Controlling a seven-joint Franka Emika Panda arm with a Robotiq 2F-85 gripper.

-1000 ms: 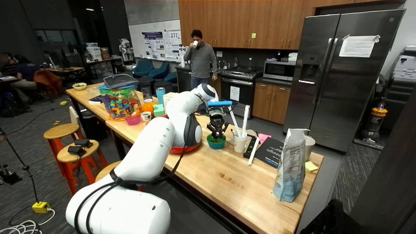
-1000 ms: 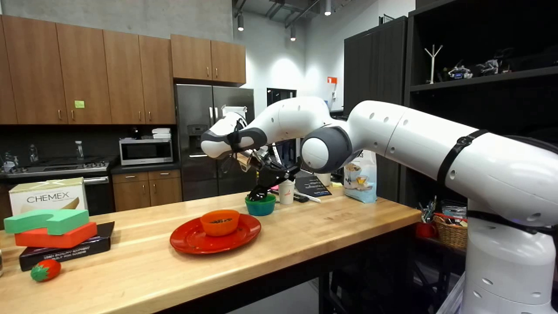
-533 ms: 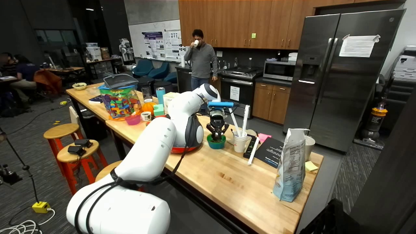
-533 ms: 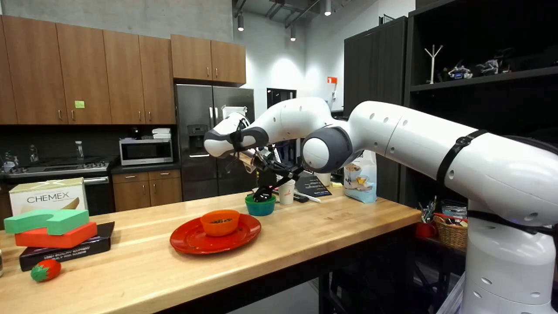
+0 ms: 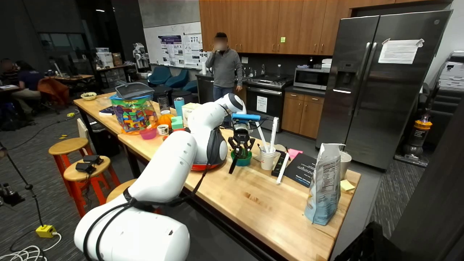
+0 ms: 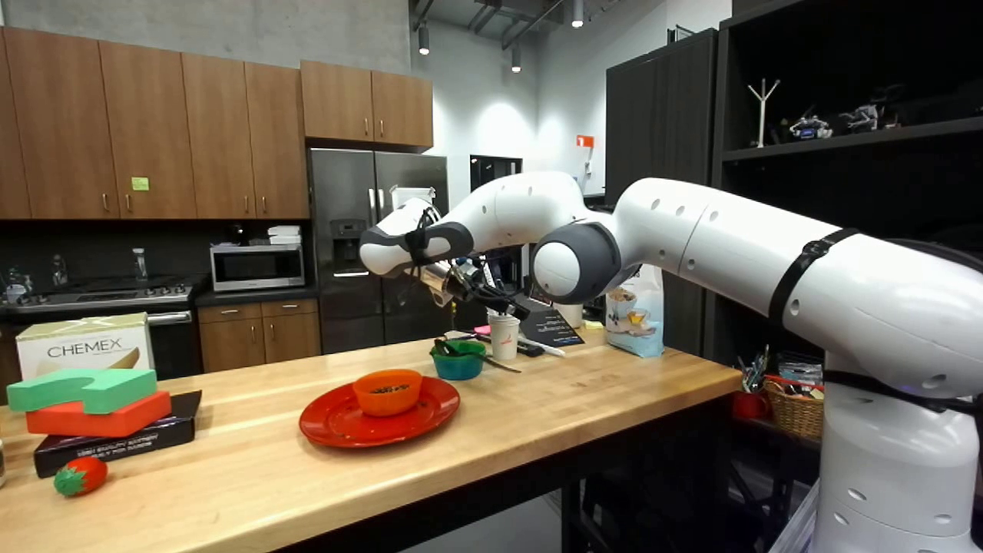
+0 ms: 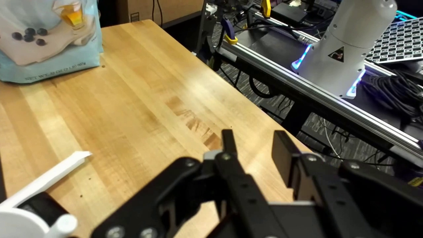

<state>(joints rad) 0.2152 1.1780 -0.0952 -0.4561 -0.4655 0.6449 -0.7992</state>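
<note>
Judging by the parted jaws, at the release step with the spoon (image 5: 234, 164). Hovers over the green bowl (image 6: 458, 369) with the gripper (image 7: 254, 142) spread partway, showing bare table (image 7: 142, 132) through the gap and no sign of a grip on anything. To find the spoon, look in the green bowl: leaning, head inside, handle slanting out over the rim. Hard to tell, from both exterior views, about any light touch between handle and gripper. Probably calls next for a slow lift straight up from the green bowl, without snagging the handle, tipping the rim or knocking the cup (image 5: 268, 162) just beside the green bowl. Note also, near the green bowl and opposite the cup, the plate (image 6: 326, 426) bearing the orange bowl (image 6: 384, 405).
</note>
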